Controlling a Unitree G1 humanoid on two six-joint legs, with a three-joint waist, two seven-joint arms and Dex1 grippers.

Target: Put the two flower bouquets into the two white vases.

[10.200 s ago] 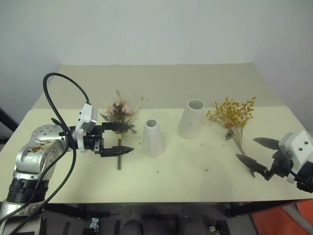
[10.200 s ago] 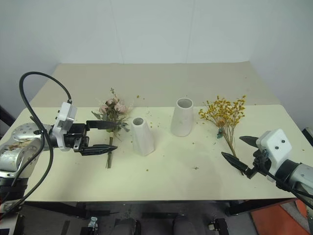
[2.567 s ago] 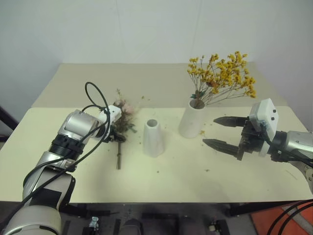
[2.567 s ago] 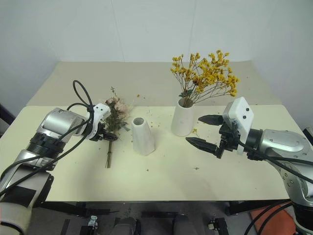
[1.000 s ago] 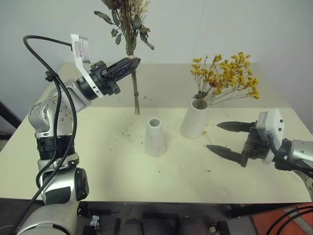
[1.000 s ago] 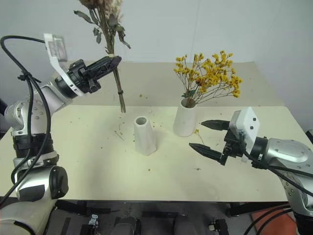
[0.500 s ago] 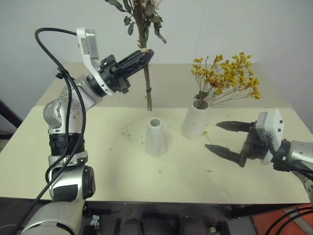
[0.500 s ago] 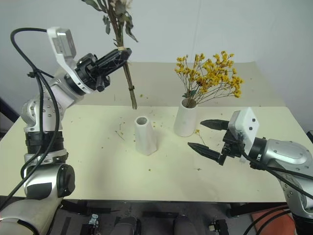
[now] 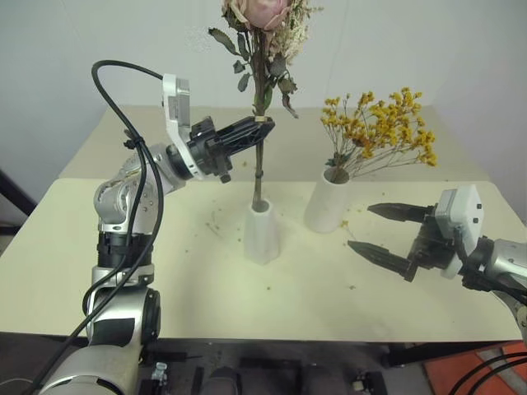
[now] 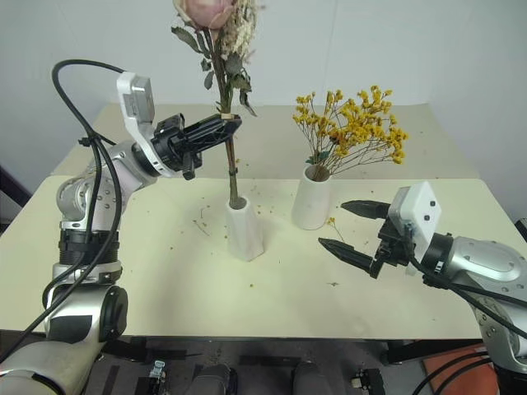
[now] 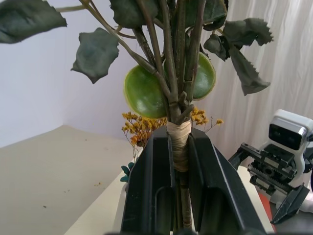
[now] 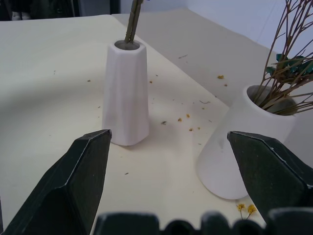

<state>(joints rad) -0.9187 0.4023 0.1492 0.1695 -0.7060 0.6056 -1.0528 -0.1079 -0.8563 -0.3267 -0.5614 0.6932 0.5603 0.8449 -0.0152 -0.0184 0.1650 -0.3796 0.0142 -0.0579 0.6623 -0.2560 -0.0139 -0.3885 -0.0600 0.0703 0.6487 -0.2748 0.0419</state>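
My left gripper (image 9: 254, 132) is shut on the wrapped stems of the pink rose bouquet (image 9: 265, 33), which it holds upright. The stem ends (image 12: 133, 19) dip into the narrow mouth of the small cone-shaped white vase (image 9: 261, 234). In the left wrist view the fingers (image 11: 151, 186) clamp the stems at the binding (image 11: 178, 144). The taller white vase (image 9: 327, 202) stands to the right and holds the yellow-orange spray (image 9: 383, 132). My right gripper (image 9: 362, 228) is open and empty well above the table, right of both vases.
Small dried petals and crumbs (image 12: 188, 117) lie scattered on the cream table (image 9: 165, 280) around the vases. A white wall rises behind the table's far edge.
My left gripper has carried the rose bouquet right and down, bringing it upright. Its stem ends went from hanging left of the small vase to entering its mouth. The right gripper has stayed put.
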